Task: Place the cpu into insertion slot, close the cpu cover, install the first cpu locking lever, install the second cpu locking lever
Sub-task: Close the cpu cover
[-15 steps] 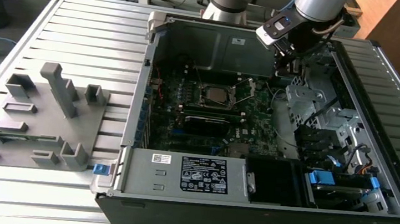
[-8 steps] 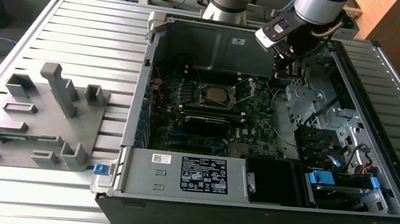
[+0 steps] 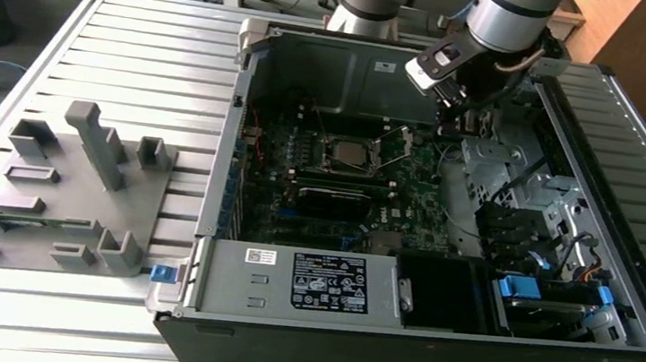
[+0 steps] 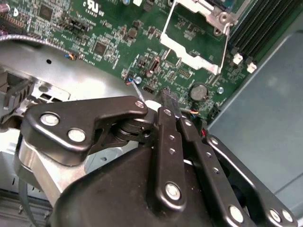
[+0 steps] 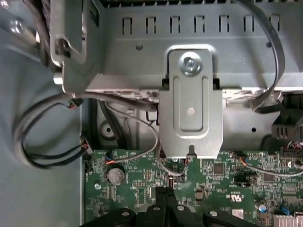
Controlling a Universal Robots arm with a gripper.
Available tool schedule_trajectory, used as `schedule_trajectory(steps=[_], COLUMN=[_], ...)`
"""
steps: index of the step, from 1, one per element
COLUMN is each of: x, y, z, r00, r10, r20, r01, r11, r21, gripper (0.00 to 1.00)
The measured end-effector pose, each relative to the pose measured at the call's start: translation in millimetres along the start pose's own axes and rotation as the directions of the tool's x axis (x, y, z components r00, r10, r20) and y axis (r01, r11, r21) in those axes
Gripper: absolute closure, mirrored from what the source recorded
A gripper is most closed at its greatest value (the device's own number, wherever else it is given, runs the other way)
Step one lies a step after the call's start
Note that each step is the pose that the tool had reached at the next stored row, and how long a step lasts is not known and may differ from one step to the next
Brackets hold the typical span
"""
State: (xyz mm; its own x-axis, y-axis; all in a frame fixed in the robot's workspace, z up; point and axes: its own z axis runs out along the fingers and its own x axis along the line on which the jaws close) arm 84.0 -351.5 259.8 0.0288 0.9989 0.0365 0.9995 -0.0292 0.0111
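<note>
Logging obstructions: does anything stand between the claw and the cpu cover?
Nothing visible does. In the second wrist view the claw hangs over bare motherboard, and the cpu cover lies just beyond its tips.

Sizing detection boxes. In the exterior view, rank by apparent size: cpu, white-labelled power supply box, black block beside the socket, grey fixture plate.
Largest to smallest:
1. grey fixture plate
2. power supply box
3. black block
4. cpu
The plate and the power supply box are fairly close; the rest are clear.

Bright bare-metal cover (image 4: 189, 56); matt black metal tool (image 4: 166, 99); glossy green board (image 4: 109, 38); ribbed, matt grey metal surface (image 3: 145, 45).
</note>
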Motion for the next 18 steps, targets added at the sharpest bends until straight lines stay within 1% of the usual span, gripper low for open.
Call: schedule_trajectory(steps=[3, 10, 16, 18], x=[-0.6, -1.9, -2.1, -1.9], y=[-5.5, -6.9, -13.5, -14.5], z=[2.7, 13.2, 15.1, 15.6], r00=[1.0, 1.0, 1.0, 1.0], r10=[0.0, 0.0, 0.0, 0.0], r20=[-0.0002, -0.0002, -0.0003, -0.0005], r01=[0.0, 0.0, 0.0, 0.0], r11=[1.0, 1.0, 1.0, 1.0], r21=[0.0, 0.0, 0.0, 0.0], gripper=[0.9, 0.9, 0.9, 0.9])
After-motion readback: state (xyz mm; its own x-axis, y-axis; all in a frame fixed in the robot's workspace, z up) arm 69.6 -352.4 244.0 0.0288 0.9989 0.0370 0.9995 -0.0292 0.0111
